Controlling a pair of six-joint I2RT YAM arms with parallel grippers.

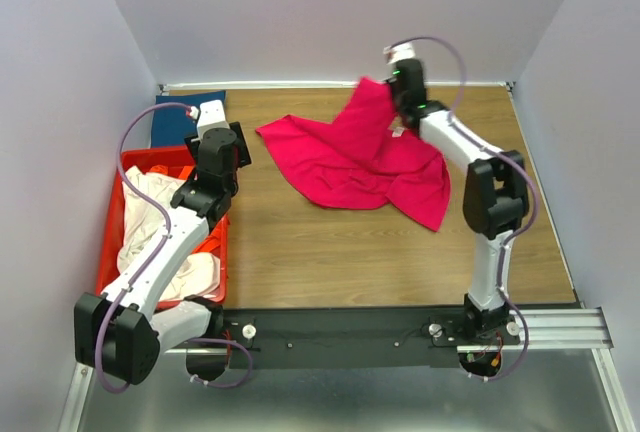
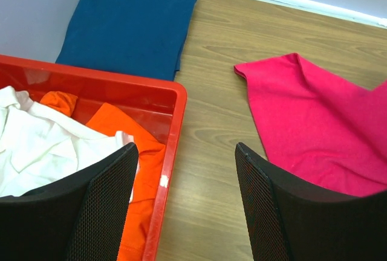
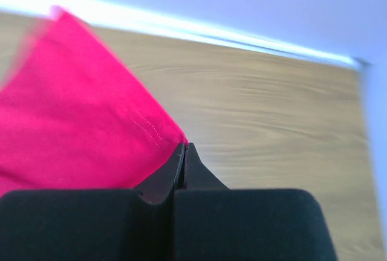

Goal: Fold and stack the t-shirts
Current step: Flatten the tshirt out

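Looking first at what sits closest to the top camera: both arm bases (image 1: 480, 327), bolted to a black plate (image 1: 340, 327) and a metal rail (image 1: 560, 327) along the near edge of the counter (image 1: 350, 262). Seeing brown, matte wood grain across that counter, with a pale strip (image 1: 300, 84) lining its far edge. Noting plain lavender-grey walls (image 1: 350, 12) closing the space in on three sides.

Reaching toward the far wall with the right arm and pinching a stitched hem of the magenta-pink t-shirt (image 1: 360, 167) in the right gripper (image 3: 184, 147), fingers pressed together on the cloth. Holding that corner raised off the wood, with the rest of the shirt lying spread and rumpled across the middle of the counter, one end trailing toward the right arm.

Hovering the left gripper (image 2: 184, 152) above the far right corner of the red crate (image 2: 91, 80), fingers spread wide and gripping nothing. Finding the crate at the counter's left edge, beside the left wall. Finding inside it a cream-white t-shirt (image 2: 42, 146) bunched beside an orange t-shirt (image 2: 130, 134).

Spotting the dark blue t-shirt (image 2: 130, 25) just beyond the crate, in the far left corner, lying flat as a neat folded rectangle. Seeing bare wood between it and the magenta cloth.

Tracing a lilac cable (image 1: 125, 152) looping along each arm.
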